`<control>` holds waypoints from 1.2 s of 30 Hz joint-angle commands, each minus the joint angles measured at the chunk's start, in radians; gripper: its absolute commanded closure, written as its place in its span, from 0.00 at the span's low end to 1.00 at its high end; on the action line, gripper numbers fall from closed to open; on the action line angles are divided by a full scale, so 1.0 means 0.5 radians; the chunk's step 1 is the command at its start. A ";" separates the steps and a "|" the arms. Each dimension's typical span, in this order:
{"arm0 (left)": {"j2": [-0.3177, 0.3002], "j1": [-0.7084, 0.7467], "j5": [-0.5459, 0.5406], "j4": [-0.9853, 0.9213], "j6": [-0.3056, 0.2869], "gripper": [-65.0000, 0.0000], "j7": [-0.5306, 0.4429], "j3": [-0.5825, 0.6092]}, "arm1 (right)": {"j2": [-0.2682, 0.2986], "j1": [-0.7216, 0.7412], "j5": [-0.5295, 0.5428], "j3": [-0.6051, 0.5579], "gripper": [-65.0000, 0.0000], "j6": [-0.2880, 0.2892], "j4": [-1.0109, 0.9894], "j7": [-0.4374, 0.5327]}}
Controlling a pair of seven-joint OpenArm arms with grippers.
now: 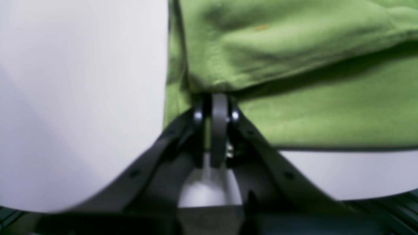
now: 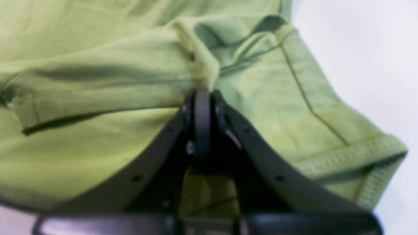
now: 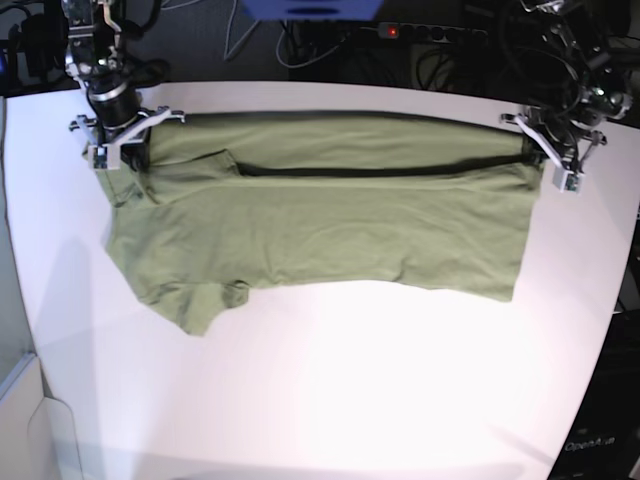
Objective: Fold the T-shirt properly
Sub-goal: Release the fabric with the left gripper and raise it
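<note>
The olive-green T-shirt (image 3: 330, 220) lies spread sideways across the far half of the white table (image 3: 350, 400), with its far edge lifted and folded toward the front along a dark crease. One sleeve (image 3: 195, 305) points to the front left. My left gripper (image 3: 545, 150) is shut on the shirt's far right corner; in the left wrist view the jaws (image 1: 218, 98) pinch a fold of the cloth (image 1: 294, 49). My right gripper (image 3: 125, 145) is shut on the far left corner near the other sleeve; in the right wrist view it (image 2: 202, 93) pinches bunched cloth (image 2: 98, 81).
Cables and a power strip (image 3: 440, 32) lie behind the table's far edge. A dark unit (image 3: 600, 440) stands off the table's right front corner. Bare white tabletop fills the front half.
</note>
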 commanded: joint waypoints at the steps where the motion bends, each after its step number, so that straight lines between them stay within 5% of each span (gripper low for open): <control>1: -0.041 0.011 0.097 -0.005 0.041 0.95 0.094 -0.008 | 0.012 -0.023 -0.027 -0.005 1.00 -0.009 -0.051 -0.242; 36: 0.060 0.020 0.082 0.364 0.041 0.95 0.094 0.004 | 0.000 0.026 -0.027 -0.008 1.00 -0.009 -0.177 -0.233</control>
